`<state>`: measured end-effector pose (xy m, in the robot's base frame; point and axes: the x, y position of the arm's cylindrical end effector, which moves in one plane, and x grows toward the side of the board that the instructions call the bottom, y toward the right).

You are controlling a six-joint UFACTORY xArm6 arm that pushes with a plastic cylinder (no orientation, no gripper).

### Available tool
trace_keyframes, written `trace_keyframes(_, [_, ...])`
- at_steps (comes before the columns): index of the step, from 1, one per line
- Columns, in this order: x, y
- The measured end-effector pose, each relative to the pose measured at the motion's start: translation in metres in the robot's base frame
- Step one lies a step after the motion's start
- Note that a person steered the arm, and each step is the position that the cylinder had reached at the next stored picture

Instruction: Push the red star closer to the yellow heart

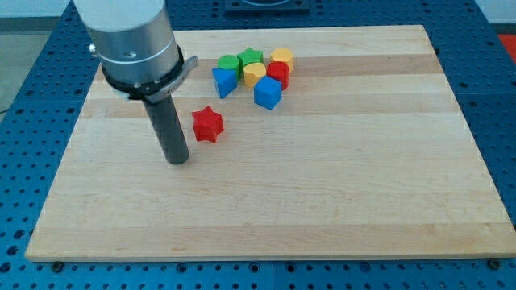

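The red star (pixel 207 124) lies on the wooden board (pixel 363 177), left of centre. The yellow heart (pixel 255 74) sits in a cluster of blocks near the view's top, up and to the right of the star. My tip (pixel 176 160) rests on the board below and to the left of the red star, with a small gap between them. The rod rises to a large grey cylinder at the view's top left.
The cluster holds a blue block (pixel 224 81), a blue cube (pixel 267 93), a red block (pixel 278 74), a green block (pixel 229 64), a green star (pixel 251 56) and a yellow block (pixel 281 56). A blue perforated table surrounds the board.
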<state>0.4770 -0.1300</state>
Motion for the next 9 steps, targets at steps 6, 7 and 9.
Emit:
trace_keyframes(6, [-0.051,0.06])
trace_keyframes(7, [-0.046,0.05])
trace_keyframes(9, [-0.045,0.026])
